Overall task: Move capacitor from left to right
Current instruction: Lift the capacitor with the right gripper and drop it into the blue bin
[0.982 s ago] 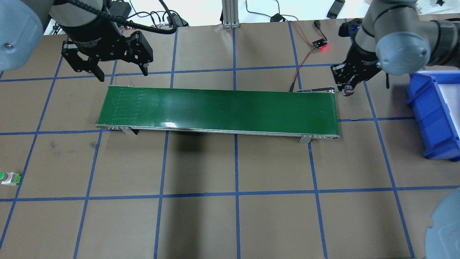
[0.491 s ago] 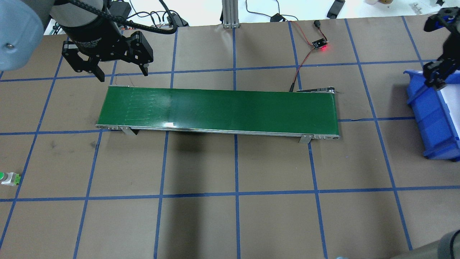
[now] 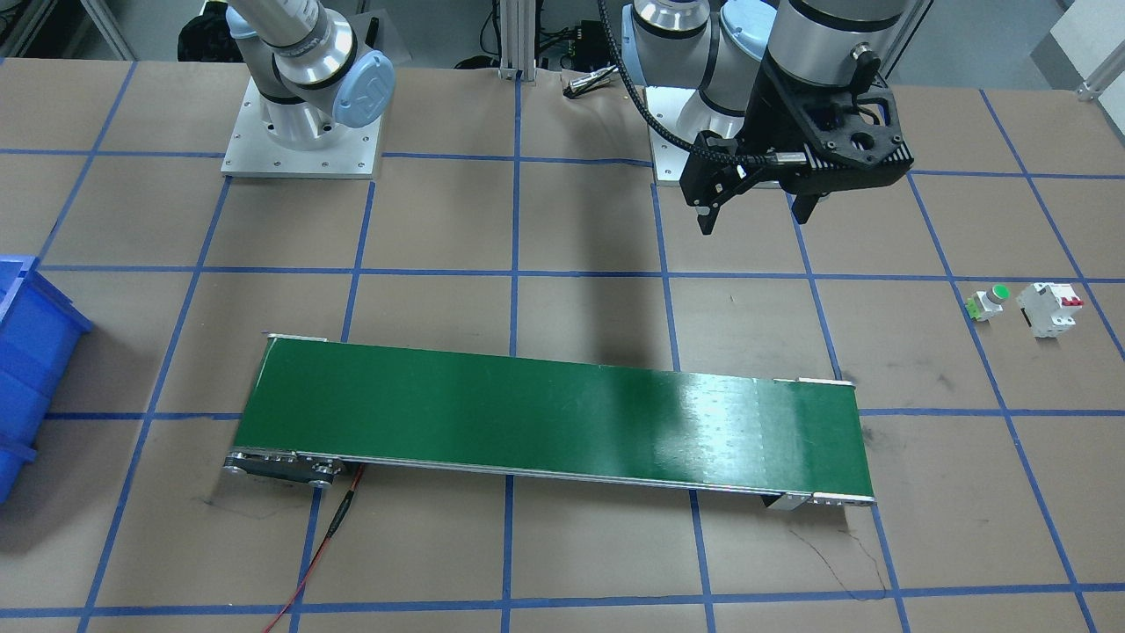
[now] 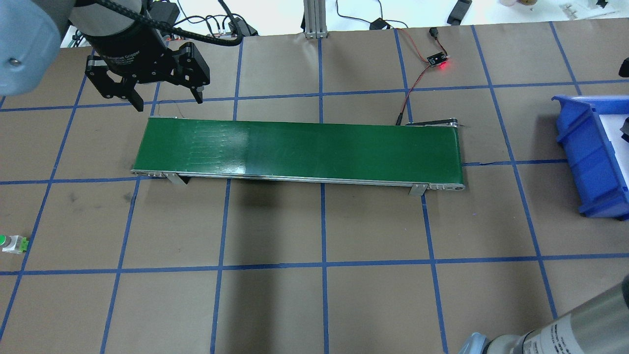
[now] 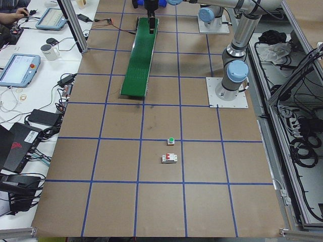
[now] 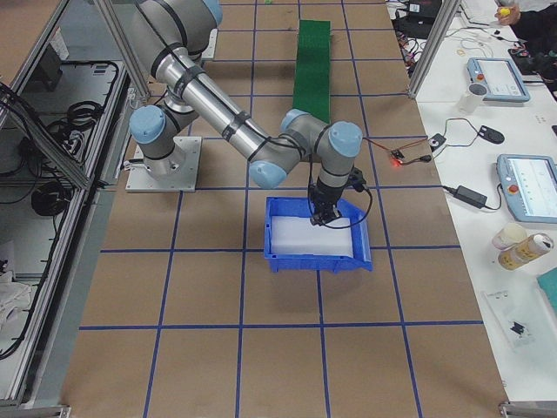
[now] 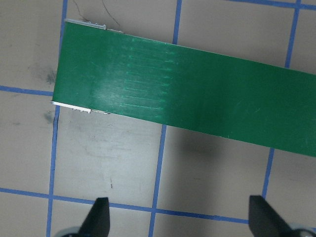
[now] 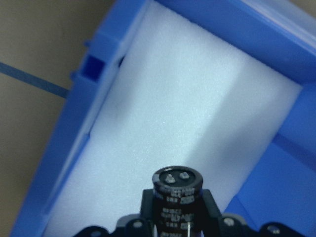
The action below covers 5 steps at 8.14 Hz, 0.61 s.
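One capacitor (image 8: 177, 190), clamped in my right gripper (image 8: 177, 210) over the bin's (image 8: 106, 54) foam (image 8: 163, 113), I should lower before releasing.

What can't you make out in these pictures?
Capacitor: print blurred in the right wrist view, lower end hidden by the right gripper.
Right gripper: nearly all cut off by the overhead view's right edge.
Blue bin: cut by the front view's left edge.
Breaker: markings too small in the left side view.
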Motion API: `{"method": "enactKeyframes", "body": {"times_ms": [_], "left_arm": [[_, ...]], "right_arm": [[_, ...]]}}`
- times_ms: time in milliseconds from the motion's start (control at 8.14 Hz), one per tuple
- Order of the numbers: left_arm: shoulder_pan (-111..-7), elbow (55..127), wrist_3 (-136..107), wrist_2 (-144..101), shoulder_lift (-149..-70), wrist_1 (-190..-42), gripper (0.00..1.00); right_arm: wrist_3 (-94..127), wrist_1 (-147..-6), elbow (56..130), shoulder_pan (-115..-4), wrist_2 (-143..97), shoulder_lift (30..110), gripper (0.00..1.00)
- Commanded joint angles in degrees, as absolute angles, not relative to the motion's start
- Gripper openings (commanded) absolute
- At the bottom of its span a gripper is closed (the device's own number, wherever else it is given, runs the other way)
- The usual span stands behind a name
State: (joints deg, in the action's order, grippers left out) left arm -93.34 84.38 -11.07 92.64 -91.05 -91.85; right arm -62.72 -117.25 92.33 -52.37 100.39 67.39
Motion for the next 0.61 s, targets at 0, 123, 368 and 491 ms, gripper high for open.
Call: {"method": "enactKeyframes", "body": {"times_ms": [0,123,368,491], "left_arm": [[-93.34,84.38,-11.07,92.64,-91.05,-91.85,1.00],[-93.34,84.38,-11.07,92.64,-91.05,-91.85,1.00],[-93.34,84.38,-11.16,92.64,-91.14,-91.85,1.00],[-93.34,84.38,-11.16,92.64,-91.14,-91.85,1.00]], "right_arm": [[-67.85,-121.54,92.90,-48.43,99.76,60.74,0.09],[-68.03,-121.38,92.90,-48.25,98.28,61.17,0.65],[-67.77,-115.10,93.07,-48.25,94.84,66.68,1.00],[-67.50,-111.22,92.99,-48.69,94.49,70.71,1.00]]}}
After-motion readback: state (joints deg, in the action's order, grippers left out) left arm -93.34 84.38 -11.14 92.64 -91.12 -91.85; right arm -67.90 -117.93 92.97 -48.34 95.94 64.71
